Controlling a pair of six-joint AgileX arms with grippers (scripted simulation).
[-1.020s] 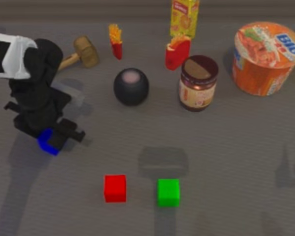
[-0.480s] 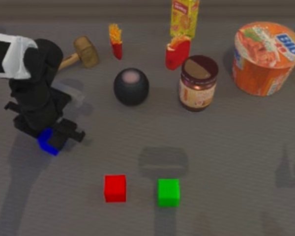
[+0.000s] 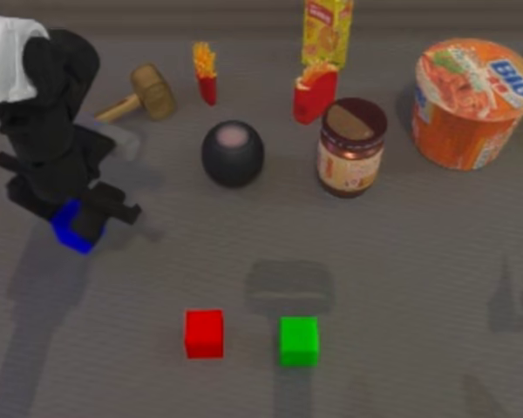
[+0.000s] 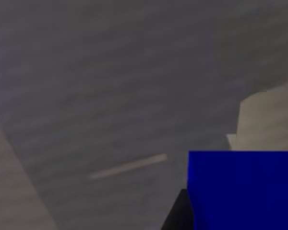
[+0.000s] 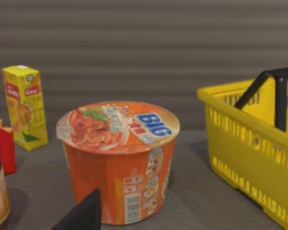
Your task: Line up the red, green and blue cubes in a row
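While the red cube (image 3: 204, 333) and the green cube (image 3: 298, 340) are seen side by side near the front of the tabletop (image 3: 418, 287), with a small gap between them, the blue cube (image 3: 69, 225) is held clamped in the left hand (image 3: 74, 222) well off to the left. Two of the three places in the row are judged filled. What is left is for the blue cube to be carried over and set in line with the pair. The right hand is not shown from above; whether it is wide or narrow cannot be told.
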